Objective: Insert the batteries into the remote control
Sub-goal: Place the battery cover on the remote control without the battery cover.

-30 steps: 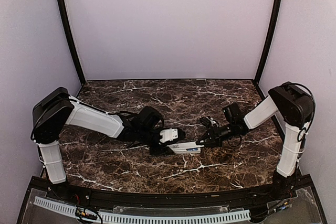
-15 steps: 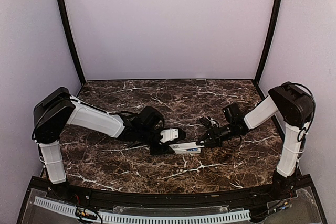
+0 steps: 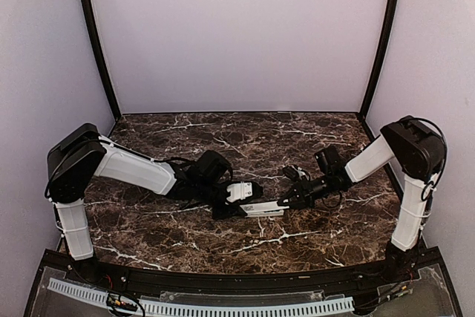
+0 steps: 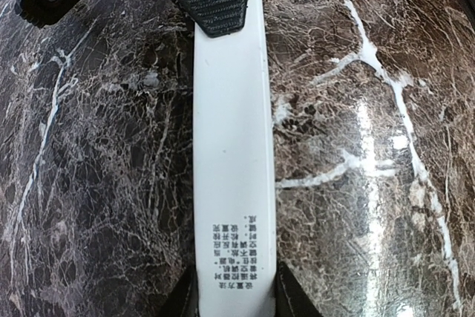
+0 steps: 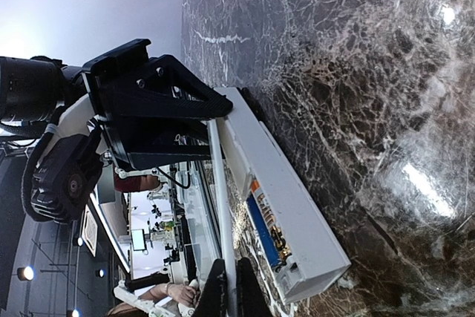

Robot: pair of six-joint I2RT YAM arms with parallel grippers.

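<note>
Narrowed since a second ago, the left tool (image 3: 249, 202) grips the slim white rectangular remote control (image 3: 266, 210) on the dark marble counter (image 3: 223, 135), top view. Left wrist: its fingers (image 4: 185, 298) touch both remote sides. Right wrist: the right tool (image 5: 228, 295), closed, pinches a thin white cover panel (image 5: 219, 183) beside a blue cylindrical battery (image 5: 261, 224).

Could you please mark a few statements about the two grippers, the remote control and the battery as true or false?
1. The right gripper is pinched shut on a thin white panel. True.
2. The remote control stands upright on one end. False: it lies flat on the marble table.
3. A blue battery shows in the remote control's open compartment. True.
4. The left gripper hovers high near the back wall, far from the remote control. False: it is low at the remote control's end, opposite the right gripper.
</note>
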